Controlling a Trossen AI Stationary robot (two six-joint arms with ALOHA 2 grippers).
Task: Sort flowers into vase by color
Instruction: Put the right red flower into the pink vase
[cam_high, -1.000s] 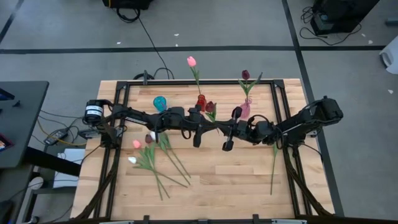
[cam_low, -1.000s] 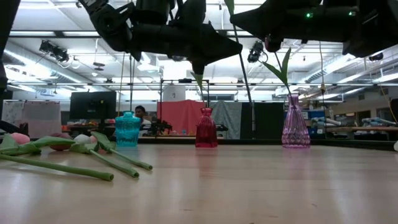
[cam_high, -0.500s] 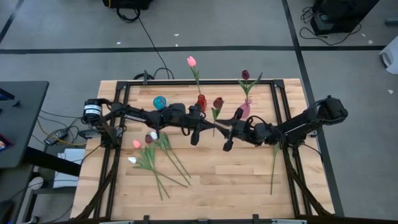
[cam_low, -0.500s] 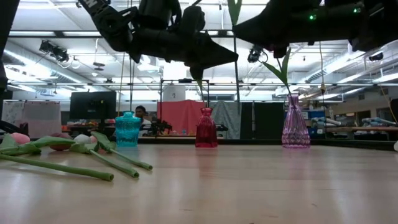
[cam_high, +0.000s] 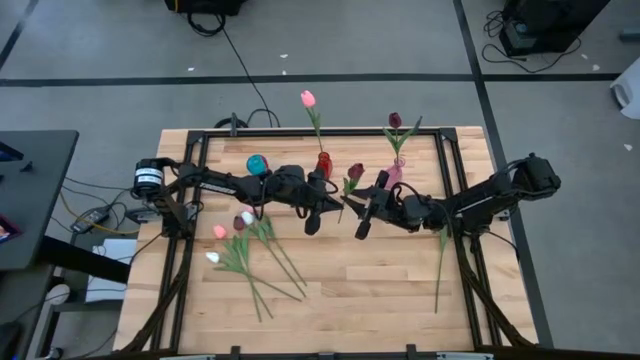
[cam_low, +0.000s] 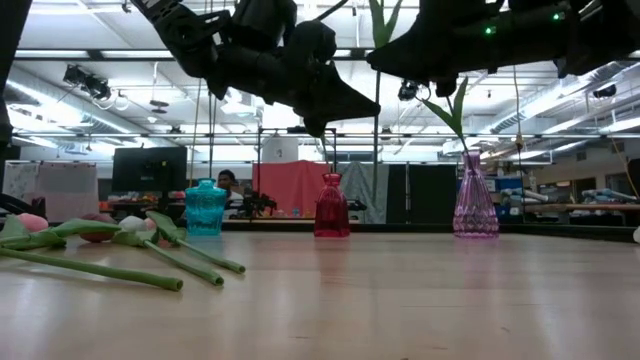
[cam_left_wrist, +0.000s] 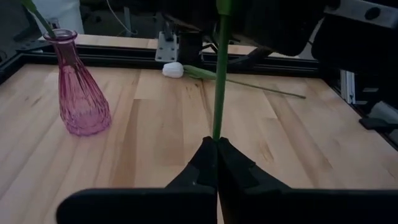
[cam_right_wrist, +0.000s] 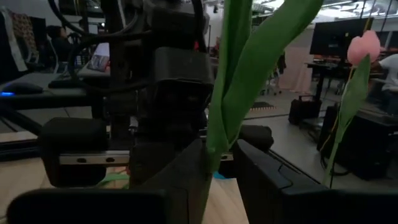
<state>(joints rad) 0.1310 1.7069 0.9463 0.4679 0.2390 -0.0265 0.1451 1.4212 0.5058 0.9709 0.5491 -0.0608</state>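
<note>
Table (cam_high: 340, 300): light wood planks, black frame rails along the sides. The near half is bare apart from loose flowers; the far half is crowded with arms and vases.

Loose tulips, near left (cam_high: 245, 255): a fan of stems with one pink, one white and one maroon head showing, possibly more; count uncertain. The low view shows them lying flat at its left (cam_low: 120, 245).

Single tulip, right side (cam_high: 440, 265): lies flat by the right rail; its white head shows only in the left wrist view (cam_left_wrist: 173, 70).

Maroon tulip, mid-table (cam_high: 352, 176): held upright above the table by the left gripper. Left gripper (cam_high: 322, 203): jaws clenched on the stem's middle, clear in the left wrist view (cam_left_wrist: 217, 144). Right gripper (cam_high: 372, 205): jaws open around the same stem at the leaves, clear in the right wrist view (cam_right_wrist: 214, 162).

Vases, three, far half: teal (cam_high: 258, 163), red (cam_high: 323, 160), pink (cam_high: 394, 175). The red vase holds one pink tulip (cam_high: 308, 99); the pink vase holds one maroon tulip (cam_high: 395, 121). The low view shows the three standing well apart in a row.
</note>
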